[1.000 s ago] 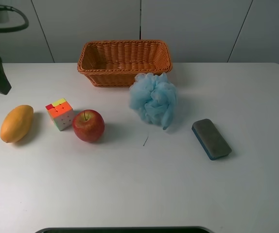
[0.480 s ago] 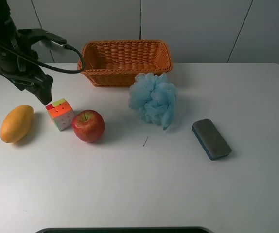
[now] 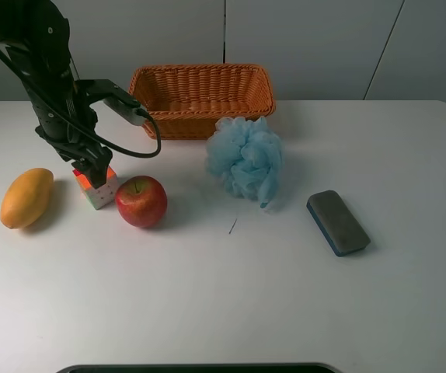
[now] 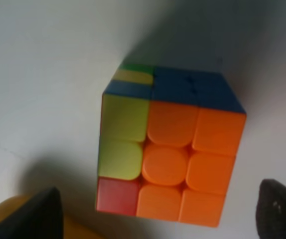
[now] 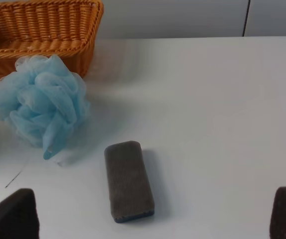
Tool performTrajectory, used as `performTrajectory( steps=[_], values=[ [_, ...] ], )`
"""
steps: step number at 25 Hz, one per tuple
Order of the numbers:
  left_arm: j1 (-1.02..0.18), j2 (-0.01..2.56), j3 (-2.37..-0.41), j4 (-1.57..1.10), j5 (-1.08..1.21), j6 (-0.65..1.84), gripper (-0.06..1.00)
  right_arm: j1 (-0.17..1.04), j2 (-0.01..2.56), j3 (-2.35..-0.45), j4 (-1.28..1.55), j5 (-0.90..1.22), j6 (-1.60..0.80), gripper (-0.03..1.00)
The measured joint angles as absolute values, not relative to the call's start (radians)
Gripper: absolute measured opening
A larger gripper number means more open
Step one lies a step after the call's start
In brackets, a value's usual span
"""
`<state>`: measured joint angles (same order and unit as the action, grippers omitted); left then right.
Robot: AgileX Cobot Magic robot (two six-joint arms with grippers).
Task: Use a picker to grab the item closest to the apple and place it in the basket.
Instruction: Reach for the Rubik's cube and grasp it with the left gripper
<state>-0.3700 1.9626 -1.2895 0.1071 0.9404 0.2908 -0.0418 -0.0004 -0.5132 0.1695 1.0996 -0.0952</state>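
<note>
Approach stage, nothing gripped yet. Hanging the left claw [image 3: 96, 172] wide open directly over the Rubik's cube [image 4: 170, 159], straddling it without touching. Resting right beneath the claw on the counter [image 3: 231, 295], just beside the apple [image 3: 141, 200], orange face pointing up. Showing no long axis, sitting slightly skewed to the finger line. Awaiting closing, lifting and carrying to the basket [image 3: 200, 124] beyond the claw.
</note>
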Motion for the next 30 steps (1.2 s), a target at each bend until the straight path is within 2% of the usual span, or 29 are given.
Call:
performTrajectory(
  steps=[19, 22, 24, 30],
  values=[
    [-0.370, 2.108, -1.289, 0.099, 0.838, 0.317, 0.74, -0.042, 0.000, -0.513, 0.170, 1.100, -0.095, 0.70],
    [-0.370, 2.108, -1.289, 0.099, 0.838, 0.317, 0.68, -0.042, 0.000, -0.513, 0.170, 1.100, -0.095, 0.70],
    [-0.370, 2.108, -1.289, 0.099, 0.838, 0.317, 0.55, -0.042, 0.000, -0.513, 0.170, 1.100, -0.095, 0.70],
    [-0.370, 2.108, -1.289, 0.099, 0.837, 0.317, 0.56, -0.042, 0.000, -0.513, 0.170, 1.100, -0.095, 0.70]
  ],
)
